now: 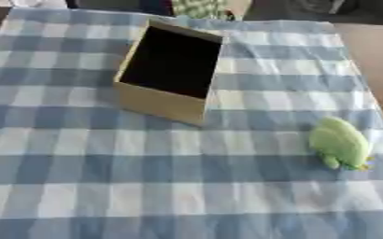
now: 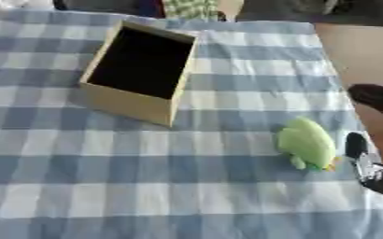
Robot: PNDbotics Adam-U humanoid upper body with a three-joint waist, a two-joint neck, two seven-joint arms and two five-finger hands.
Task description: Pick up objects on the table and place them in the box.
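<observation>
1. nearest the camera lies the blue and white checked cloth (image 1: 145, 186) that covers the bench, bare across its whole near edge.
2. at the right edge of the bench, in the right eye view, the right hand (image 2: 373, 170) shows as a black and silver shape; one dark finger tip stands up just beside the green toy, apart from it as far as can be seen.
3. whether the fingers of that hand are wide or narrow cannot be told, since most of the hand is cut off by the picture's edge.
4. a second dark rounded part (image 2: 376, 97) shows farther back along the right edge, past the cloth; what it is cannot be made out.
5. the green soft toy (image 1: 339, 142) lies on the cloth near the right edge of the bench, rounded, with a small yellow bit at its near right end.
6. the box (image 1: 166, 70) stands well apart from the toy, toward the far middle of the bench, tan walls, dark inside, open on top and set askew to the cloth's checks.
7. the left hand shows in neither view.
</observation>
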